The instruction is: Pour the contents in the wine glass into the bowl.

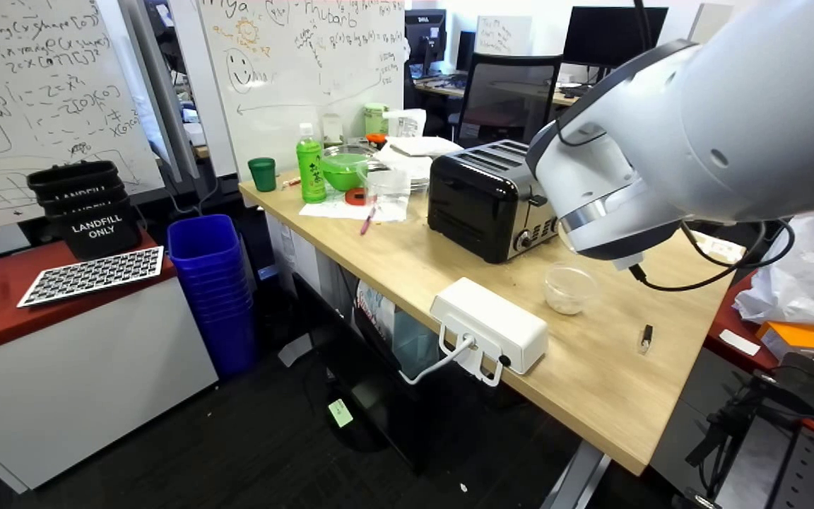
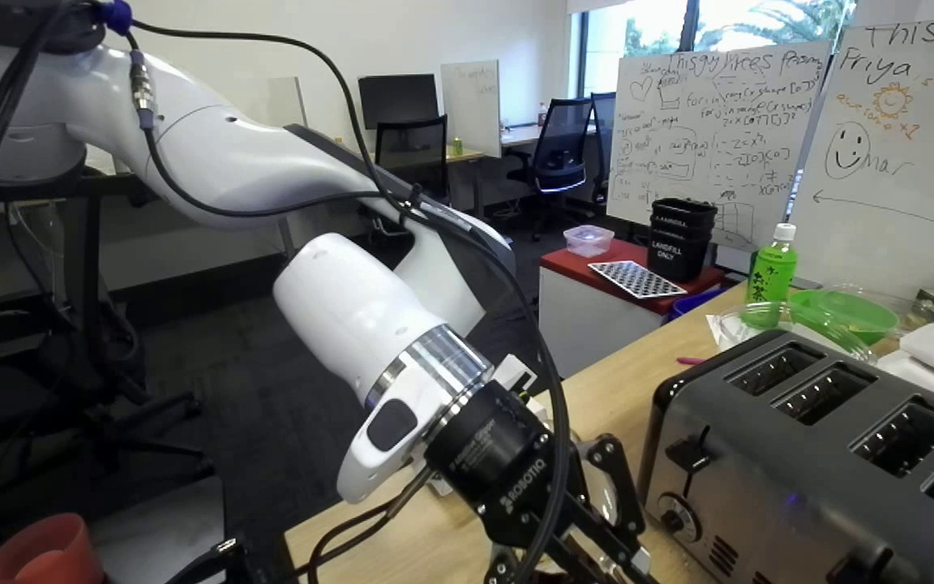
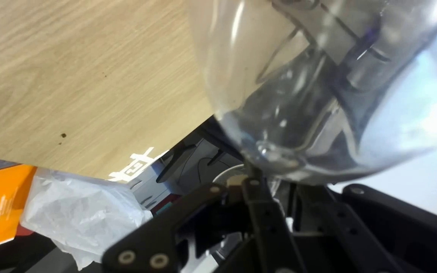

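Wine glass apparently clamped by its stem in the claw, wrist view blurry there; it could twist under tilt. Bowl on counter, near toaster: off-centre pouring would spill, wide swing could clip toaster.

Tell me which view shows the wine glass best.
The wrist view: the wine glass looms there close up and large, though the picture's edge crops it. In exterior view 1, the robot arm hides most or all of it; in exterior view 2, most or all of it is below the picture's bottom edge.
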You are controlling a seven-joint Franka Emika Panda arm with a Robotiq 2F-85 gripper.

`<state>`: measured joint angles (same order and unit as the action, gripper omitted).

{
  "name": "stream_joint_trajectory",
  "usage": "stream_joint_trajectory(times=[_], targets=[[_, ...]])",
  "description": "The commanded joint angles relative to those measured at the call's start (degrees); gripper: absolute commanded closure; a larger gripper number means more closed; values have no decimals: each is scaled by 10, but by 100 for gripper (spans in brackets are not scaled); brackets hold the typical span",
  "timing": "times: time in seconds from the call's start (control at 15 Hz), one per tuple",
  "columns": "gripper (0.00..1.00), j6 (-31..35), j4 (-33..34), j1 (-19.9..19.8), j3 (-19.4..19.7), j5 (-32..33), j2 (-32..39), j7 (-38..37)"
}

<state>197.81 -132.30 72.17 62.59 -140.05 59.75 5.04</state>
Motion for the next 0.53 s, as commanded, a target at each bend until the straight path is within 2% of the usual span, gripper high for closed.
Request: stream_joint_trajectory(times=[0.0, 0.2, 0.27, 0.33, 0.4, 0.47], targets=[[96, 1, 1, -25, -4, -16, -63, 15], [96, 3, 3, -20, 1, -10, -87, -3], [96, 2, -11, -25, -17, 59, -115, -80], [96, 2, -13, -26, -18, 72, -124, -96], [96, -8, -7, -19, -4, 34, -120, -64], [96, -8, -11, -21, -6, 40, -128, -78]])
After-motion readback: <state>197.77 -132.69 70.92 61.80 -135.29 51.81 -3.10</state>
